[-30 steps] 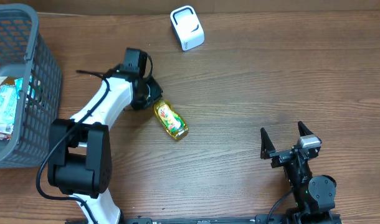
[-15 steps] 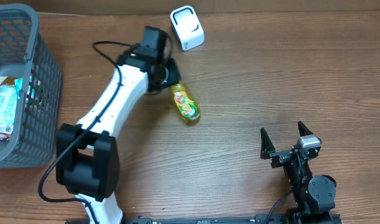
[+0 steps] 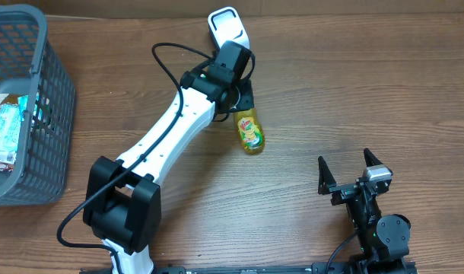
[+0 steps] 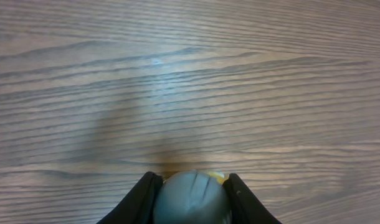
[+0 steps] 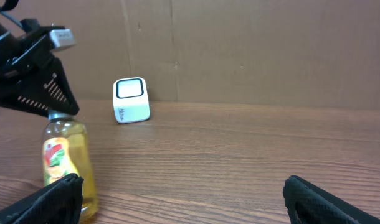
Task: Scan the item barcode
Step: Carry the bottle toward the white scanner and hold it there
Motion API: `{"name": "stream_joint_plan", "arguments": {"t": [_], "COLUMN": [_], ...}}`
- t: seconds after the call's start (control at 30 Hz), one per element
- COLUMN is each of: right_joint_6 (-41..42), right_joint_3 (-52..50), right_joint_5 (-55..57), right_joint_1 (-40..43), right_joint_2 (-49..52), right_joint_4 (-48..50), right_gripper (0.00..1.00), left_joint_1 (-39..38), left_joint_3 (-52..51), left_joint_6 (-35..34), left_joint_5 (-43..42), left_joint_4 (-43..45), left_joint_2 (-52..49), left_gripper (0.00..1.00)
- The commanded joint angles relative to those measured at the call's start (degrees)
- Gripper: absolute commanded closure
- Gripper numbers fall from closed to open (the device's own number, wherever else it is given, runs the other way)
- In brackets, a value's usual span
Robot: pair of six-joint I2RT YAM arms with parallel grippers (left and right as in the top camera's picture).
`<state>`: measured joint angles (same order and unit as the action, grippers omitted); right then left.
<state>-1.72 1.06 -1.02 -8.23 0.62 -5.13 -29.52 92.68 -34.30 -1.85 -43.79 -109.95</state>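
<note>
A small yellow bottle [image 3: 251,131] with a red and green label is the item. My left gripper [image 3: 243,104] is shut on its grey cap [image 4: 193,196], a black finger pressing each side. Seen from the right wrist, the bottle [image 5: 65,158] is upright under the left gripper [image 5: 51,107]; its base is hidden behind my right finger. The white scanner [image 3: 226,24] stands at the table's far edge, just behind the left wrist, and also shows as the white scanner [image 5: 131,99] right of the bottle. My right gripper [image 3: 346,167] rests open at the near right, with nothing between its fingers.
A grey mesh basket [image 3: 36,91] holding several packaged goods [image 3: 7,131] stands at the far left. A brown cardboard wall [image 5: 252,50] backs the table behind the scanner. Bare wood lies between the bottle and my right gripper [image 5: 184,193].
My left arm has swung right and toward the far edge, carrying the bottle from the left-middle of the table to just in front of the scanner. The right arm has stayed still.
</note>
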Motion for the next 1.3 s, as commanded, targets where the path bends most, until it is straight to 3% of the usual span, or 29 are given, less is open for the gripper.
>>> {"name": "stream_joint_plan", "arguments": {"t": [0.0, 0.33, 0.77, 1.07, 1.27], "right_joint_6": [-0.3, -0.3, -0.3, -0.3, -0.3], "right_joint_3": [-0.6, -0.6, -0.6, -0.6, -0.6], "right_joint_5": [0.5, 0.5, 0.5, 0.5, 0.5], "right_joint_1": [0.3, 0.3, 0.3, 0.3, 0.3], "right_joint_2": [-0.4, -0.4, -0.4, -0.5, -0.4], "right_joint_4": [0.3, 0.3, 0.3, 0.3, 0.3], "right_gripper": [0.00, 0.00, 0.00, 0.00, 0.00], "left_joint_1": [-2.2, -7.6, -13.5, -21.3, -24.6], "left_joint_3": [3.0, 3.1, 3.1, 3.1, 3.1], "left_joint_6": [0.9, 0.9, 5.0, 4.9, 2.3], "left_joint_5": [0.8, 1.3, 7.7, 18.4, 18.9], "left_joint_4": [0.1, 0.5, 0.5, -2.8, -6.4], "left_joint_2": [0.3, 0.3, 0.3, 0.3, 0.2], "left_gripper": [0.74, 0.74, 0.74, 0.74, 0.73]}}
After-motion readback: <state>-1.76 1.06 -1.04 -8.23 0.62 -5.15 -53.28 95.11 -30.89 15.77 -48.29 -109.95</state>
